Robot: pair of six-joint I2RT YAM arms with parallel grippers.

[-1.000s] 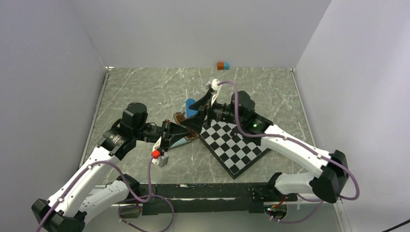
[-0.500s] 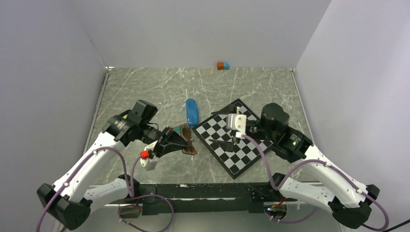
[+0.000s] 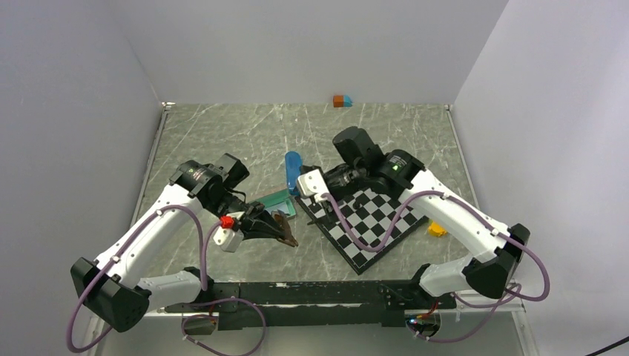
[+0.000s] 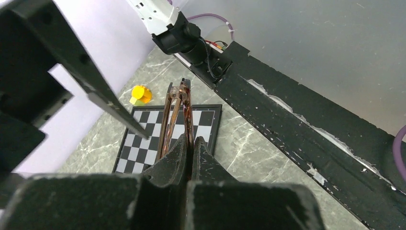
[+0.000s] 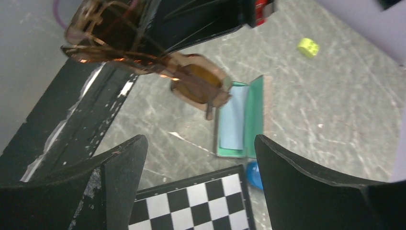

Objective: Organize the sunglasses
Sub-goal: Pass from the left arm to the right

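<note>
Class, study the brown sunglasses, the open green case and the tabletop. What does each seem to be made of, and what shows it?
The brown sunglasses: tinted see-through lenses, glossy, probably plastic; thick, see-through brown frame, plastic. The green case: stiff matte shell, with a pale blue soft-looking lining or cloth inside. The tabletop: grey with white veins, marble or a marble-print laminate.

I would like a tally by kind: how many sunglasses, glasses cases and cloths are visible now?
Sunglasses: 1, the brown sunglasses held in the left pincer
Glasses cases: 2, the blue capsule case and the green case, open
Cloths: 1, the light-blue cloth inside that open case
Total: 4
</note>
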